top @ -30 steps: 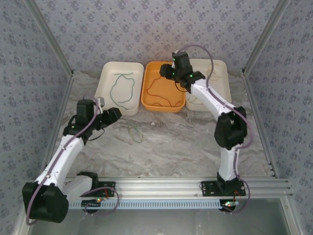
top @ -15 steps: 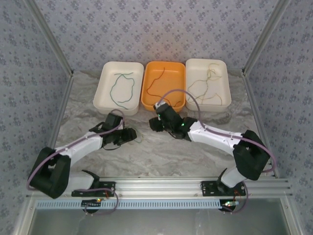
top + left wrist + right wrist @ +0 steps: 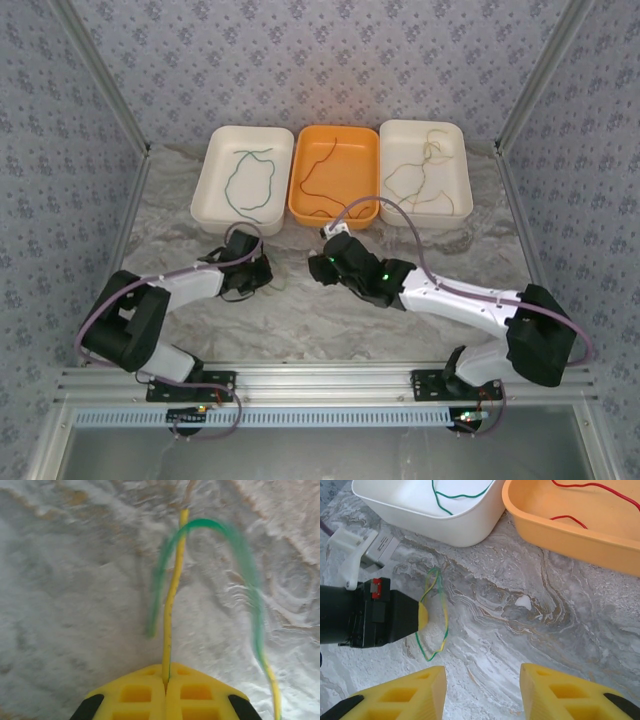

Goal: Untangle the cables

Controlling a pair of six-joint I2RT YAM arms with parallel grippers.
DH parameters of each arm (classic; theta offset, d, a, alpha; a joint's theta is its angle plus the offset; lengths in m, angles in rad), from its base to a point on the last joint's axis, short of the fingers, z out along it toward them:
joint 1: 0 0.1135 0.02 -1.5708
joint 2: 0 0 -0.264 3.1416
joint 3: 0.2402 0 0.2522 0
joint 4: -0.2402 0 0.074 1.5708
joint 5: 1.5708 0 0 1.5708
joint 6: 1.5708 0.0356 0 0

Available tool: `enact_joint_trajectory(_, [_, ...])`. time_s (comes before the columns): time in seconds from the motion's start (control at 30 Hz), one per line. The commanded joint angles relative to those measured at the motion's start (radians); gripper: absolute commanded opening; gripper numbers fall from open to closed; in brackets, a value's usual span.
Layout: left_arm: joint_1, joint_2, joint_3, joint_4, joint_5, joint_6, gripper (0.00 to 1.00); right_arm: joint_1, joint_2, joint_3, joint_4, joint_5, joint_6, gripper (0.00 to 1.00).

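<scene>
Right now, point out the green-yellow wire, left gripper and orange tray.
green-yellow wire (image 3: pixel 171 595), left wrist view, yellow stretch.
left gripper (image 3: pixel 166 672), left wrist view, fingertip seam.
orange tray (image 3: pixel 570 540), right wrist view, outer wall.

Left tool (image 3: pixel 166 674) newly tight on cable (image 3: pixel 172 595)

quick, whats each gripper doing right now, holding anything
Left gripper: closed, pinching the yellow-green cable.
Right gripper: open, holding nothing.

Bright even light, soft shadows; left wrist view motion-blurred, others sharp.
</scene>
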Motion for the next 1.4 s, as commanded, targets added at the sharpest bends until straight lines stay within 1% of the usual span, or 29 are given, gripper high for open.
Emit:
enact_joint_trajectory(0.0, [-0.028,-0.004,0.004,0.066,-0.005,0.054,0.0,-0.021,-0.045,-0.028,0.012,-0.025,-0.026,0.45])
enact_joint_trajectory(0.03, [-0.035,-0.042,0.003,0.052,0.002,0.093,0.0,-0.035,-0.06,-0.033,0.016,-0.067,-0.054,0.46])
enact_joint_trajectory(0.1, [-0.045,-0.112,0.01,0.028,0.057,0.203,0.0,-0.081,-0.082,-0.028,-0.004,-0.176,-0.1,0.49])
enact_joint_trajectory(0.17, [-0.064,-0.18,0.044,-0.046,0.099,0.329,0.0,-0.14,-0.089,-0.007,-0.055,-0.333,-0.159,0.5])
enact_joint_trajectory(0.2, [-0.076,-0.203,0.057,-0.08,0.108,0.381,0.0,-0.159,-0.089,0.0,-0.069,-0.404,-0.174,0.52])
enact_joint_trajectory(0.23, [-0.083,-0.228,0.069,-0.101,0.14,0.431,0.0,-0.175,-0.083,0.014,-0.086,-0.466,-0.189,0.54])
enact_joint_trajectory(0.27, [-0.084,-0.245,0.078,-0.108,0.185,0.472,0.0,-0.183,-0.07,0.033,-0.11,-0.502,-0.205,0.55])
enact_joint_trajectory(0.33, [-0.085,-0.263,0.094,-0.116,0.267,0.529,0.0,-0.185,-0.036,0.071,-0.147,-0.527,-0.234,0.54])
enact_joint_trajectory(0.43, [-0.105,-0.266,0.126,-0.143,0.306,0.579,0.0,-0.206,0.008,0.104,-0.136,-0.559,-0.235,0.54])
enact_joint_trajectory(0.6, [-0.185,-0.265,0.154,-0.161,0.212,0.595,0.0,-0.254,0.054,0.145,-0.109,-0.593,-0.171,0.53])
enact_joint_trajectory(0.7, [-0.214,-0.253,0.17,-0.176,0.167,0.599,0.0,-0.268,0.086,0.163,-0.103,-0.63,-0.138,0.49])
enact_joint_trajectory(0.8, [-0.225,-0.248,0.171,-0.168,0.153,0.591,0.0,-0.268,0.123,0.172,-0.135,-0.607,-0.125,0.41])
enact_joint_trajectory(0.9, [-0.241,-0.237,0.181,-0.171,0.148,0.588,0.0,-0.277,0.115,0.121,-0.075,-0.621,-0.086,0.33])
enact_joint_trajectory(1.03, [-0.257,-0.211,0.193,-0.175,0.136,0.586,0.0,-0.281,0.1,0.102,-0.042,-0.616,-0.062,0.13])
enact_joint_trajectory(1.1, [-0.261,-0.201,0.196,-0.179,0.122,0.577,0.0,-0.281,0.089,0.1,-0.042,-0.605,-0.062,0.05])
enact_joint_trajectory(1.13, [-0.262,-0.2,0.198,-0.183,0.107,0.567,0.0,-0.281,0.079,0.097,-0.042,-0.597,-0.06,0.01])
enact_joint_trajectory(1.2, [-0.262,-0.203,0.197,-0.188,0.062,0.534,0.0,-0.284,0.055,0.08,-0.04,-0.576,-0.052,0.0])
enact_joint_trajectory(1.27, [-0.257,-0.215,0.189,-0.182,0.002,0.462,0.0,-0.286,0.009,0.037,-0.016,-0.542,-0.034,0.0])
enact_joint_trajectory(1.37, [-0.254,-0.232,0.155,-0.114,-0.006,0.329,0.0,-0.305,-0.084,-0.062,0.085,-0.497,0.012,0.0])
